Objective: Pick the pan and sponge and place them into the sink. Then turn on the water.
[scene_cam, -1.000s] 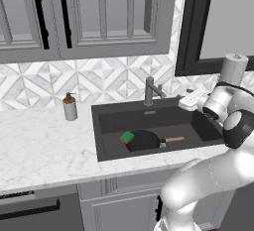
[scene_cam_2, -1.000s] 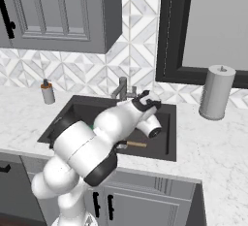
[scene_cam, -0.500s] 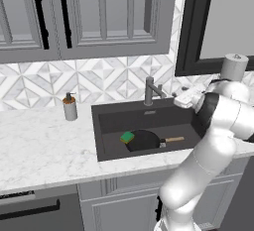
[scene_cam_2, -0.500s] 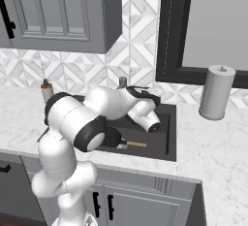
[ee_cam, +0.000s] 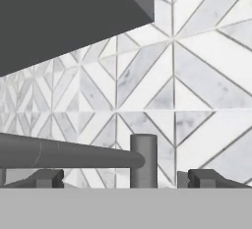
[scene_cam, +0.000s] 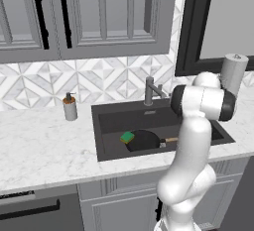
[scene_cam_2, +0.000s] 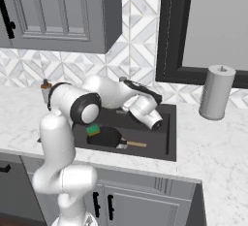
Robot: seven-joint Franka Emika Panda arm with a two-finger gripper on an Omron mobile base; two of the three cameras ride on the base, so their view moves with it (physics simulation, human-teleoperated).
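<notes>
The black pan lies in the dark sink, its wooden handle pointing right. The green and yellow sponge rests against the pan's left rim. From the right side, the pan and sponge lie in the sink below my bent arm. My gripper is open and empty, level with the grey faucet. The faucet's upright post stands between the fingertips but farther off, and a horizontal bar runs left from it. The faucet rises behind the basin. The water is out of view.
A soap dispenser stands on the counter left of the sink. A paper towel roll stands at the right, below a dark window frame. Grey wall cabinets hang above, and a patterned tile backsplash lies behind the faucet.
My arm has swung from the sink's right side leftwards and back, bringing the hand up to the faucet. The pan and sponge have stayed put. The gripper stayed open.
</notes>
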